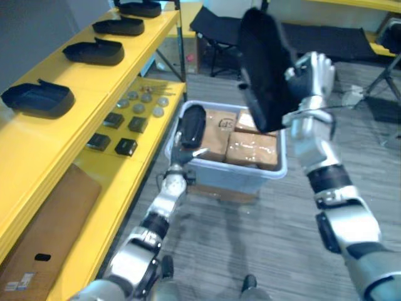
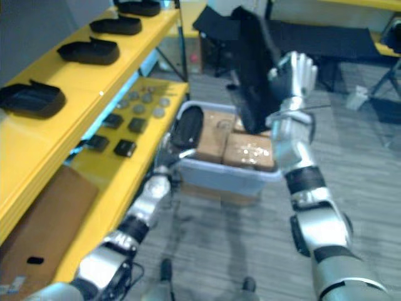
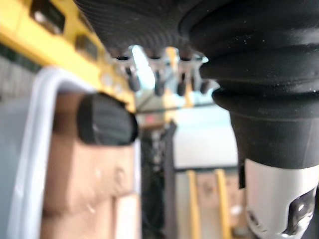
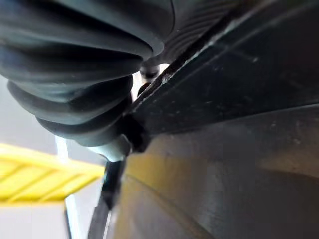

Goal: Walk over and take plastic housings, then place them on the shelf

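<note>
My right hand [image 1: 311, 76] holds a large black plastic housing [image 1: 263, 69] raised high above the bin, fingers curled on its edge; in the right wrist view the housing [image 4: 224, 149] sits close against the hand. A second black housing [image 1: 192, 123] lies on cardboard boxes at the left end of the pale bin [image 1: 276, 172], also seen in the left wrist view [image 3: 107, 119]. My left hand [image 1: 182, 153] hovers at the bin's left rim beside it, fingers [image 3: 159, 82] relaxed and holding nothing. Several black housings [image 1: 37, 98] [image 1: 94, 52] [image 1: 119, 26] rest on the yellow shelf's top level [image 1: 81, 106].
The lower shelf level [image 1: 125, 182] carries small black parts [image 1: 125, 147] and grey discs [image 1: 145, 99]. A flat cardboard piece [image 1: 44, 238] lies lower left. Brown boxes [image 1: 254, 149] fill the bin. A black folding frame [image 1: 219, 31] stands behind it on grey floor.
</note>
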You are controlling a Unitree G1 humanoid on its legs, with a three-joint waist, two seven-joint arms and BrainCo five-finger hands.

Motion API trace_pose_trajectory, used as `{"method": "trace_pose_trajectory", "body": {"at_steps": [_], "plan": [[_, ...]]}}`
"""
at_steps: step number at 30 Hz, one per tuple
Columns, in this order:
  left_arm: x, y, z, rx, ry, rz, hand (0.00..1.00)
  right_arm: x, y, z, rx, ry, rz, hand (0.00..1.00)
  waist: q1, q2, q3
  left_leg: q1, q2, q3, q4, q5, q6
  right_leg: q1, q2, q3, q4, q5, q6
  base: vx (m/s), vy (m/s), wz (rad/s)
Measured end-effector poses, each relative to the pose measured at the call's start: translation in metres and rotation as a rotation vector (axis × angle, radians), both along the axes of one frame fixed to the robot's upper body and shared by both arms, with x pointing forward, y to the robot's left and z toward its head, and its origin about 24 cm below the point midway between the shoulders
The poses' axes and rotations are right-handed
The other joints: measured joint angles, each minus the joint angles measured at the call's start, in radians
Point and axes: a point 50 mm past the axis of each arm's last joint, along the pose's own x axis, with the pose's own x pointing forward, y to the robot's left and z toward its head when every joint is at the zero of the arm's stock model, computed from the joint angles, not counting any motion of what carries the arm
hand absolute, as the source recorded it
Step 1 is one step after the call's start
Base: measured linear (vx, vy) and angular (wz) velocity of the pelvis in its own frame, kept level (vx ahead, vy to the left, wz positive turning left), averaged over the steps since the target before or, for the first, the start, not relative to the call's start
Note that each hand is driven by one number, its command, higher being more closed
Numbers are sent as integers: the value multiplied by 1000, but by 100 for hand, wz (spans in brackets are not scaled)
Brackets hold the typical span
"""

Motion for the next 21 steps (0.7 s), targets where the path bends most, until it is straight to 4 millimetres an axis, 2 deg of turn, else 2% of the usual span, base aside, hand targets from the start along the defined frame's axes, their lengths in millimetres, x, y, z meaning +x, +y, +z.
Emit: {"method": "trace_pose_trajectory", "body": {"at_steps": [3, 9, 11, 16, 21], "plan": [[5, -6, 6, -151, 33, -33, 0, 0, 19, -6, -31, 25, 53, 100, -1, -8, -4, -1, 0, 3, 0, -2, -2, -3, 0, 5, 0, 0, 0, 0, 0, 0], [8, -5, 4, -345, 88, -50, 0, -7, 41, -7, -35, -3, 127, 100, 3, -30, -17, 0, 1, 19, 0, -3, -4, -14, -1, 23, 3, 2, 0, 14, -7, -7], [9, -6, 5, -419, 99, -63, 0, -10, 48, -18, -58, 18, 169, 100, 2, -40, -23, 3, 1, 22, 0, -3, -4, -14, -1, 25, 3, 2, 0, 1, -14, -4], [12, -6, 7, -447, 105, -63, 0, -15, 62, -45, -109, 96, 220, 100, 2, -42, -24, 4, 3, 22, 0, -5, -3, -14, -1, 26, 5, 2, 0, -36, -6, 0], [11, -5, -2, -432, 144, -63, 0, -23, 75, -47, -120, 89, 282, 100, 5, -43, -25, 5, 3, 23, 0, -7, -4, -14, -1, 27, 4, 3, 0, -35, -6, 0]]}}
